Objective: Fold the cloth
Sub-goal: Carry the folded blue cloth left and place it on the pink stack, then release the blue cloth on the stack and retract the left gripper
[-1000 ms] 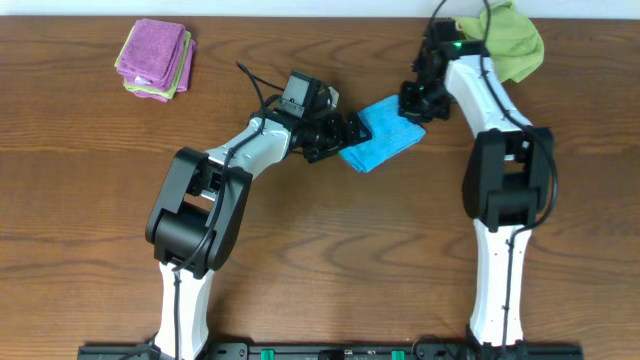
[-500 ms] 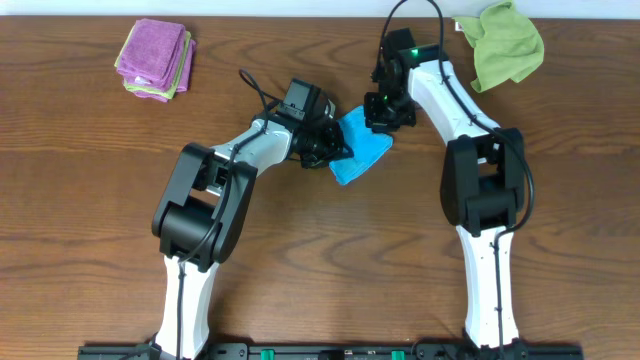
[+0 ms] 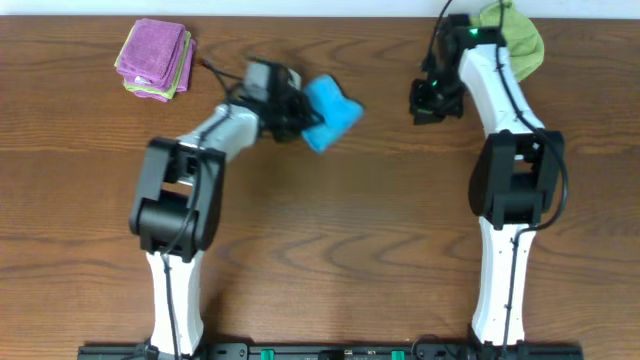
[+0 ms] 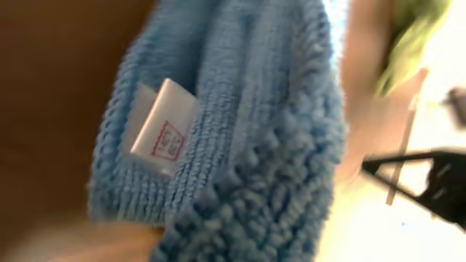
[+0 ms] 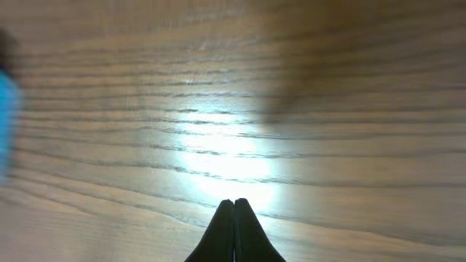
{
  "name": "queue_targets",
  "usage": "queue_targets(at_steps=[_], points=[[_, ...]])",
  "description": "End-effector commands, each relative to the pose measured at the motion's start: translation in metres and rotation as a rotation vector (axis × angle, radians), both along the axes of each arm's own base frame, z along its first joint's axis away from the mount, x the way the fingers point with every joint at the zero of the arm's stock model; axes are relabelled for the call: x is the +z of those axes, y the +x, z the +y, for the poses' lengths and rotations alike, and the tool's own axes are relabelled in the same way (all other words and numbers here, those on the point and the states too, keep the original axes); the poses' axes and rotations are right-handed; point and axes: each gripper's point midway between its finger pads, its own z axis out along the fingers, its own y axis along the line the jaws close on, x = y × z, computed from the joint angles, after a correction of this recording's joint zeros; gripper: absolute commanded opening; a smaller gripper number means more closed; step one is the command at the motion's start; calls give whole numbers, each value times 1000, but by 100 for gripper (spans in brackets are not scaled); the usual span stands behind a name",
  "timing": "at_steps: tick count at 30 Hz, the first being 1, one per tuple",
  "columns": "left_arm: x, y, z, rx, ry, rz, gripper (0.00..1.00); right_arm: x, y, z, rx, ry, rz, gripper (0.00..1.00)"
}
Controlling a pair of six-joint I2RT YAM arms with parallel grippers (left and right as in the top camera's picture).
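Observation:
The blue cloth (image 3: 331,112), folded into a small bundle, hangs at the tip of my left gripper (image 3: 299,113), which is shut on it at the back middle of the table. In the left wrist view the blue cloth (image 4: 240,131) fills the frame, showing a white label (image 4: 164,127) and hiding the fingers. My right gripper (image 3: 425,106) is well to the right of the cloth and apart from it. Its fingertips (image 5: 234,204) are pressed together with nothing between them over bare wood; a blurred edge of the blue cloth (image 5: 6,124) shows at the far left.
A stack of folded purple and green cloths (image 3: 155,58) lies at the back left. A crumpled green cloth (image 3: 520,42) lies at the back right corner, behind my right arm. The wooden table (image 3: 340,230) extends toward the front.
My left gripper has shut on the blue cloth and carried it left and toward the back. My right gripper has left the cloth and swung back to the right, shut.

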Motion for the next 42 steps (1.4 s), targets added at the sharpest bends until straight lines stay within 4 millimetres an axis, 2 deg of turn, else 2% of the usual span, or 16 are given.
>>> queue_targets(at_steps=[1, 4, 6, 7, 9, 11, 15, 17, 21, 24, 27, 31, 39, 42], points=[[104, 49, 30, 46, -64, -239, 6, 13, 7, -7, 24, -20, -40, 2], [167, 78, 64, 105, -76, -385, 6, 17, 10, -7, 31, -22, -53, 1], [196, 90, 84, 139, -77, -451, 6, 18, 10, -7, 31, -22, -53, 2], [214, 97, 100, 167, -74, -493, 6, 18, 9, -7, 31, -22, -52, 2], [230, 106, 128, 221, -60, -532, 6, 18, 8, -7, 31, -22, -46, 1], [235, 113, 162, 296, -39, -540, 6, 19, 6, -7, 32, -22, -41, 1], [216, 115, 238, 456, 26, -469, 6, 27, 6, -7, 40, -21, -55, 2], [212, 114, 264, 506, 45, -452, 6, 31, 7, -7, 39, -21, -66, 1], [200, 110, 297, 582, 80, -410, 6, 34, 9, -6, 40, -20, -78, 2], [178, 115, 303, 606, 34, -348, 6, 34, 9, -4, 45, -20, -81, 2], [156, 121, 294, 563, -36, -315, 6, 34, 10, 0, 52, -19, -87, 1], [127, 126, 298, 581, -22, -269, 6, 34, 9, 3, 58, -19, -85, 2], [86, 128, 313, 625, 5, -199, 6, 34, 7, 9, 71, -19, -79, 1], [81, 128, 316, 618, 17, -201, 6, 34, 6, 11, 75, -19, -78, 1]])
